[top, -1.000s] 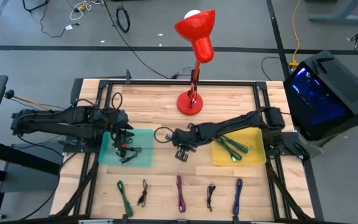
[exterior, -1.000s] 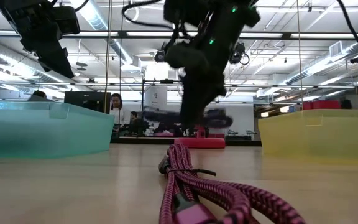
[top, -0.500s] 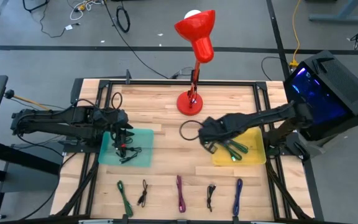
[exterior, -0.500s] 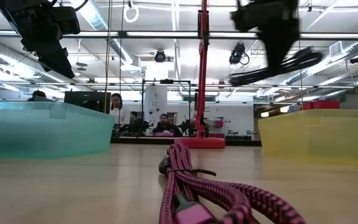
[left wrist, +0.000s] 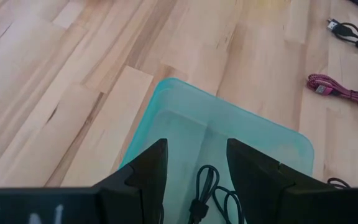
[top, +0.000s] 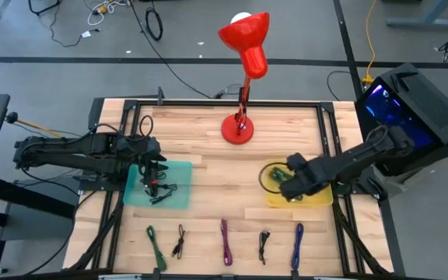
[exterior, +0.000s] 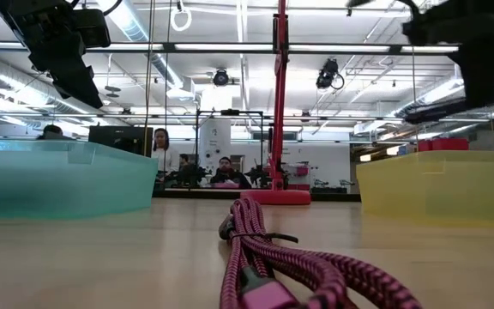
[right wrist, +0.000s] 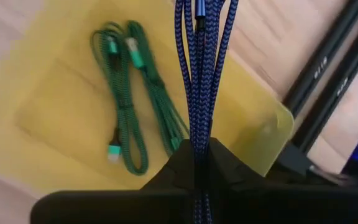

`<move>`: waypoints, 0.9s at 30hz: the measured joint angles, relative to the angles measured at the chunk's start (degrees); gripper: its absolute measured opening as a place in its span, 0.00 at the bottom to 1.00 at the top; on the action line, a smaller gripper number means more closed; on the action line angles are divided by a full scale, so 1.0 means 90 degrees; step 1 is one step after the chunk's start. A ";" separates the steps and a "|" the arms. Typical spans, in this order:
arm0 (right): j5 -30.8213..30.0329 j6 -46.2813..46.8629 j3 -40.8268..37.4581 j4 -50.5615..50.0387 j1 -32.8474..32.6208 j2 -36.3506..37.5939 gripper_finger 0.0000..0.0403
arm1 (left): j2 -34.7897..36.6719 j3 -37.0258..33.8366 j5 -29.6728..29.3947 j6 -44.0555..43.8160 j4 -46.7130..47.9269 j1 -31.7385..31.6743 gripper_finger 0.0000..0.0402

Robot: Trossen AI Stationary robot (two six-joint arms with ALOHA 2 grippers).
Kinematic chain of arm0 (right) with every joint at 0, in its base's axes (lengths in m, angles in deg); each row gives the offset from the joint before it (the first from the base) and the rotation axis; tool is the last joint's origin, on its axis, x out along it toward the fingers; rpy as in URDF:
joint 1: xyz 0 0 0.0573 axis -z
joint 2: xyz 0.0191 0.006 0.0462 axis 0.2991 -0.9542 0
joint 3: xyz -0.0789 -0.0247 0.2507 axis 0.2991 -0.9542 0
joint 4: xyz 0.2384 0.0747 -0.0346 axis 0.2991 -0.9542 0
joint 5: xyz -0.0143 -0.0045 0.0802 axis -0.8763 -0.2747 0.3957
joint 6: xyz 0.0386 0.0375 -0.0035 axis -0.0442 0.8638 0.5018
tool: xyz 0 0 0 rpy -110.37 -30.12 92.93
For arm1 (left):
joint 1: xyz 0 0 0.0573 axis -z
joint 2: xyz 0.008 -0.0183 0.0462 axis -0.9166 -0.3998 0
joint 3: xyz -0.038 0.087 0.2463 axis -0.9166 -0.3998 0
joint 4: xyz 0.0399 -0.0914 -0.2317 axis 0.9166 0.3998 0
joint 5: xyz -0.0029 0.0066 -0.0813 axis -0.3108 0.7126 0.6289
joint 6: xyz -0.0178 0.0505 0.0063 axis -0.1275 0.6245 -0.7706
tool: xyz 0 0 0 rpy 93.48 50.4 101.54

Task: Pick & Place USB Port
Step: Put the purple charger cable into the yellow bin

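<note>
My right gripper (top: 286, 181) is above the left part of the yellow bin (top: 321, 196), shut on a blue braided cable (right wrist: 201, 56). A green cable (right wrist: 129, 106) lies on the floor of that bin. In the low view the right gripper (exterior: 478, 56) is high up, with the cable (exterior: 453, 96) beside it. My left gripper (left wrist: 194, 180) is open and hovers over the teal bin (left wrist: 166, 112). A black cable (left wrist: 207, 193) lies in that bin. My right gripper pinches the blue cable's bundled strands (right wrist: 196, 134) between its two fingers, several strands together. The strands run straight out ahead of the fingers. The cable is lifted clear above the yellow bin.
A row of cables lies along the near edge: green (top: 155, 246), black (top: 179, 241), magenta (top: 225, 242), black (top: 264, 246) and blue (top: 297, 246). A red lamp's base (top: 238, 129) stands at the far middle. Bare wood lies between the two bins.
My right gripper has carried the blue cable from the middle of the table toward the right edge. It now hangs over the yellow bin, and the cable has stayed lifted the whole way.
</note>
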 joint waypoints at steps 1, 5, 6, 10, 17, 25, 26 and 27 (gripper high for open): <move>0.0010 0.0158 -0.0201 0.0106 -0.0047 0.0146 0.03 | 0.0000 0.0000 0.0000 0.0007 0.0000 0.0000 0.43; 0.0002 0.0341 -0.0959 0.0915 -0.0134 0.0674 0.03 | 0.0000 0.0000 -0.0046 0.0014 0.0000 0.0000 0.43; 0.0000 0.0311 -0.1176 0.1120 -0.0147 0.0780 0.03 | 0.0001 0.0000 -0.0062 0.0013 -0.0001 0.0000 0.43; -0.0023 0.0160 -0.1891 0.2055 -0.0153 0.1094 0.03 | 0.0002 0.0000 -0.0149 0.0014 -0.0016 0.0000 0.43; 0.0070 0.0082 -0.2677 0.2737 -0.0150 0.1208 0.05 | 0.0002 0.0000 -0.0284 0.0012 -0.0032 -0.0001 0.43; 0.0141 0.0175 -0.2843 0.2972 -0.0109 0.1206 0.23 | 0.0002 0.0000 -0.0284 0.0010 -0.0109 -0.0002 0.43; 0.0117 0.0177 -0.2843 0.2989 -0.0109 0.1206 0.25 | 0.0001 0.0000 -0.0285 0.0010 -0.0115 0.0000 0.43; 0.0111 0.0179 -0.2843 0.2981 -0.0109 0.1206 0.27 | 0.0000 0.0000 -0.0286 0.0010 -0.0124 0.0000 0.43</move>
